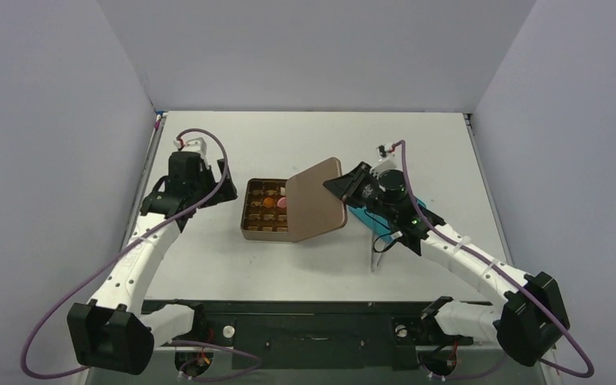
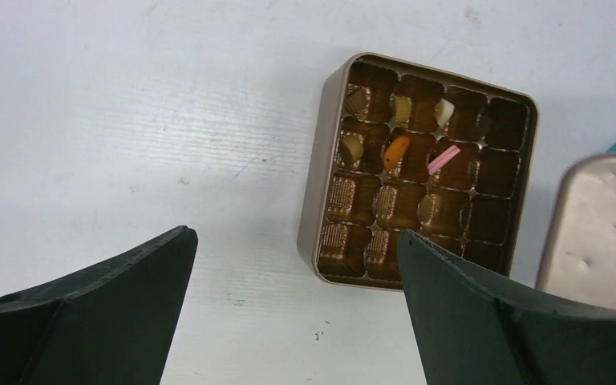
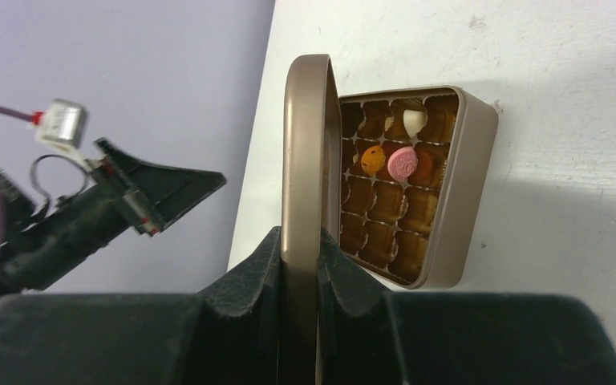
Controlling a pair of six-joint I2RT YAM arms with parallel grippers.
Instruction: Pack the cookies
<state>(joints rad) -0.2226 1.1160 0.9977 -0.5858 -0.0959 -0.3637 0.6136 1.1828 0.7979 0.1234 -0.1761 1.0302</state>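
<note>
The square brown gridded tin [image 1: 248,210] lies open mid-table. In its cells sit an orange cookie [image 2: 396,152], a pink cookie [image 2: 443,158], a cream-white one [image 2: 444,112] and a few small brown bits. The right wrist view also shows the orange [image 3: 371,157], pink [image 3: 402,163] and cream-white [image 3: 415,120] cookies. My right gripper [image 3: 299,241] is shut on the edge of the tin's lid [image 3: 309,144], holding it tilted over the tin's right side [image 1: 317,200]. My left gripper [image 2: 293,237] is open and empty, left of the tin above bare table.
A teal plate [image 1: 387,224] lies under my right arm, to the right of the tin. A small clear stand [image 1: 378,258] is near it. Grey walls enclose the table on three sides. My left arm [image 3: 104,208] shows beyond the lid.
</note>
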